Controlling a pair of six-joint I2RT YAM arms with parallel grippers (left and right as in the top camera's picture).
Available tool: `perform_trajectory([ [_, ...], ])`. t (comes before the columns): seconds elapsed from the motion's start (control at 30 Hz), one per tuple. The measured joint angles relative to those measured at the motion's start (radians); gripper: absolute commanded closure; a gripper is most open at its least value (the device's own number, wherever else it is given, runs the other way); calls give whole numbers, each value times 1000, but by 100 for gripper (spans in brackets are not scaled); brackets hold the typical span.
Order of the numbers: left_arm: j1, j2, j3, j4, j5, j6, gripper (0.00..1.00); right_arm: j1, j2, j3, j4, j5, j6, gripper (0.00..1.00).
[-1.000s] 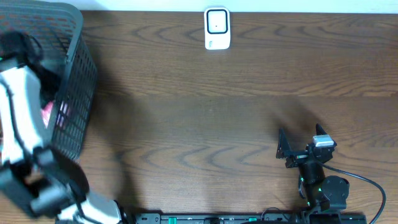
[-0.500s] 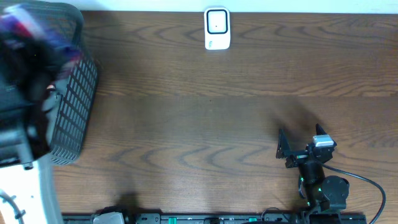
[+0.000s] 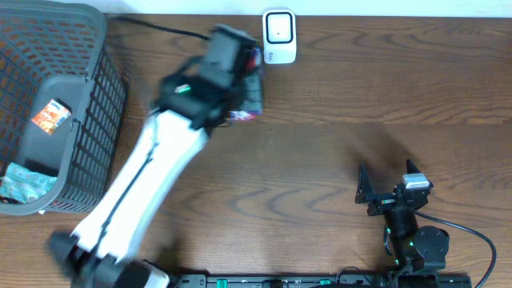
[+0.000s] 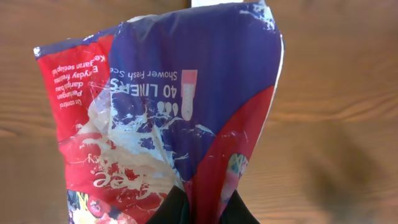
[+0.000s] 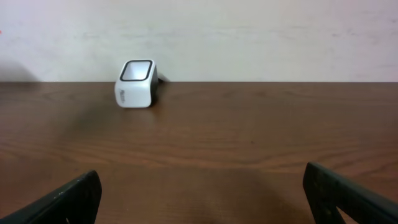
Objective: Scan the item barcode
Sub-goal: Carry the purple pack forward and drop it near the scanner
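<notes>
One liner packet (image 4: 186,112) hung pinched in the left gripper (image 4: 198,213), just beside the scanner (image 3: 279,36); the right gripper (image 3: 365,192) sat wide apart, idle. Crumpled film could hide the barcode, causing a misread.

Overhead looks down, right wrist skims low; both share the scanner (image 3: 279,36).

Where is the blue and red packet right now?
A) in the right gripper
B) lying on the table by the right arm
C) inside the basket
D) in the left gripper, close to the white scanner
D: the left gripper is shut on the blue and red packet right beside the white scanner, while the right gripper sits open and empty.
</notes>
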Motion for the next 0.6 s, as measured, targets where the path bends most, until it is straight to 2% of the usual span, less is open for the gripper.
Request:
perform_trajectory([
  [0.2, -63, 249, -10, 48, -17, -52, 93, 0, 0, 0, 0, 0, 0, 1],
  [0.33, -95, 341, -15, 80, 14, -60, 92, 0, 0, 0, 0, 0, 0, 1],
  [0.37, -103, 353, -18, 94, 27, -64, 88, 0, 0, 0, 0, 0, 0, 1],
  [0.4, -110, 358, -21, 108, 43, -65, 76, 0, 0, 0, 0, 0, 0, 1],
  [0.47, -119, 359, -20, 137, 80, -67, 67, 0, 0, 0, 0, 0, 0, 1],
  [0.5, -122, 355, -18, 152, 99, -69, 58, 0, 0, 0, 0, 0, 0, 1],
  [0.53, -122, 351, -13, 159, 118, -69, 41, 0, 0, 0, 0, 0, 0, 1],
  [0.6, -121, 342, -2, 166, 143, -74, 25, 0, 0, 0, 0, 0, 0, 1],
])
